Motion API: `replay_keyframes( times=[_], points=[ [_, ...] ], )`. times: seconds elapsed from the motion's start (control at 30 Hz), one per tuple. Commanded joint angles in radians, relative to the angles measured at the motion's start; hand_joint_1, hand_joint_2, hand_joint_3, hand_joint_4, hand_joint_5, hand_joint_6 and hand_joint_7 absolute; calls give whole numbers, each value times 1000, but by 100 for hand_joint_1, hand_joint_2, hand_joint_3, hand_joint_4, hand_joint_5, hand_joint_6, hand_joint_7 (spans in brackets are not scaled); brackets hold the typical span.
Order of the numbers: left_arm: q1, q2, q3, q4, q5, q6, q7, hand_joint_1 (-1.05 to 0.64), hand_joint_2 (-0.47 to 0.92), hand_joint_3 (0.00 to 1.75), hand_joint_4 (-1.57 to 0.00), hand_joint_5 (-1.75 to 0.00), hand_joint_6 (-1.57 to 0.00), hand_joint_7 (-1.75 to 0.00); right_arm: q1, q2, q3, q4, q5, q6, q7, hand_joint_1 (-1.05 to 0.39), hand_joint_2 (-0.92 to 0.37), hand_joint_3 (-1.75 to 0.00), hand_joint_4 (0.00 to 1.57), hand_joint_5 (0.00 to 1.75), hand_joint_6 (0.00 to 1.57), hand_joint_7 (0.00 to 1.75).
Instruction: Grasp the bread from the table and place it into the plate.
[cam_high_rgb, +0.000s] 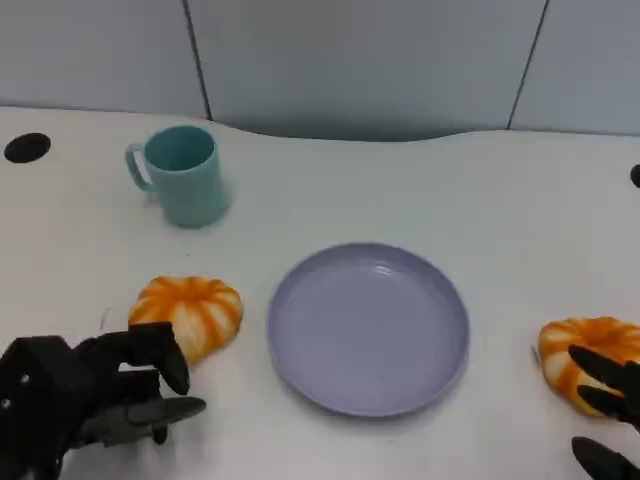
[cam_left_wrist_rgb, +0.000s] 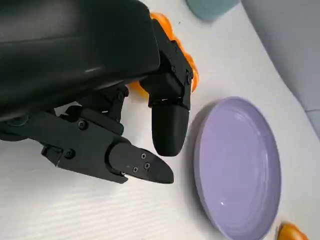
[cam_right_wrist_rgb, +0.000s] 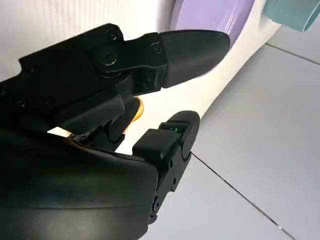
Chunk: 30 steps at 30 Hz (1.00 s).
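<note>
A round orange-and-white ridged bread bun (cam_high_rgb: 190, 312) lies on the white worktop (cam_high_rgb: 480, 200) toward its near left side, just left of the empty round lavender plastic plate (cam_high_rgb: 368, 327) at the middle. The left robot hand (cam_high_rgb: 110, 395) sits at the near left corner just beside this bun, fingers (cam_left_wrist_rgb: 167, 130) nearly closed and holding nothing. A second orange bun (cam_high_rgb: 585, 360) lies at the near right edge; the right robot hand (cam_high_rgb: 605, 415) is spread open above it. A teal plastic mug (cam_high_rgb: 182, 175) stands toward the far left.
</note>
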Motion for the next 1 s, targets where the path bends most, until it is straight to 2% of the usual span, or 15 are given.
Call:
replay_keyframes(
  times=[0.03, 0.13, 0.23, 0.27, 0.3, 0.33, 0.4, 0.47, 0.5, 0.57, 0.63, 0.7, 0.87, 1.0],
  points=[
    [-21, 74, 20, 10, 120, -319, 74, -35, 90, 9, -78, -175, -52, -175, 26, 9, 9, -26, 4, -7, -5, -37, -92, -33, 83, 1, 70, 0],
    [-73, 144, 19, 56, 322, -509, 213, -40, 91, 8, -62, -175, -36, -173, 32, 10, 15, -31, -4, -12, -8, -37, -92, -33, 83, 1, 70, 0],
    [-114, 218, 9, 28, 515, -547, 316, -51, 92, 8, -35, -174, -32, -140, 39, 17, 21, -46, -13, -3, -11, -37, -92, -33, 84, 1, 69, 0],
    [-120, 236, 4, 6, 563, -537, 336, -54, 92, 6, -27, -167, -34, -118, 43, 21, 23, -54, -16, 6, -11, -38, -92, -33, 83, 1, 69, 0],
    [-129, 263, -3, -24, 632, -529, 362, -56, 92, 5, -24, -163, -37, -105, 48, 25, 26, -66, -19, 15, -9, -38, -92, -33, 83, 1, 69, 0],
    [-139, 282, -9, -40, 678, -531, 385, -61, 92, 7, -19, -150, -41, -76, 54, 30, 29, -77, -21, 21, -8, -38, -92, -33, 84, 1, 69, 0],
    [-162, 304, -24, -55, 711, -526, 397, -67, 92, 5, -16, -121, -50, -35, 61, 36, 34, -91, -18, 26, -4, -37, -92, -33, 85, 1, 69, 0],
    [-177, 315, -36, -79, 693, -489, 358, -69, 92, 3, -12, -92, -49, -15, 65, 37, 39, -99, -21, 30, -4, -37, -92, -33, 85, 1, 69, 0],
    [-187, 321, -45, -92, 681, -467, 331, -70, 92, 3, -12, -83, -49, -10, 64, 35, 41, -94, -23, 22, -5, -37, -92, -33, 85, 1, 69, 0],
    [-207, 331, -62, -107, 660, -438, 290, -71, 92, 1, -10, -49, -40, -3, 63, 33, 43, -90, -25, 15, -8, -37, -92, -33, 83, 1, 67, 0],
    [-238, 338, -89, -120, 640, -383, 214, -71, 92, 1, -7, -33, -31, -1, 59, 31, 43, -84, -29, 6, -14, -37, -92, -33, 83, 0, 67, 0],
    [-278, 333, -125, -114, 643, -328, 152, -71, 92, 0, -3, -27, -24, 0, 55, 27, 42, -80, -35, 3, -17, -37, -92, -33, 83, 0, 66, 0],
    [-406, 291, -249, 24, 741, -244, 130, -75, 90, 0, 0, -3, -12, -1, 47, 16, 35, -68, -33, -5, -16, -37, -92, -34, 81, 0, 65, 0],
    [-495, 265, -340, 142, 792, -212, 130, -74, 86, 0, 0, 0, -8, 0, 51, 15, 31, -70, -4, -6, -6, -37, -92, -34, 83, 1, 65, 0]
  ],
)
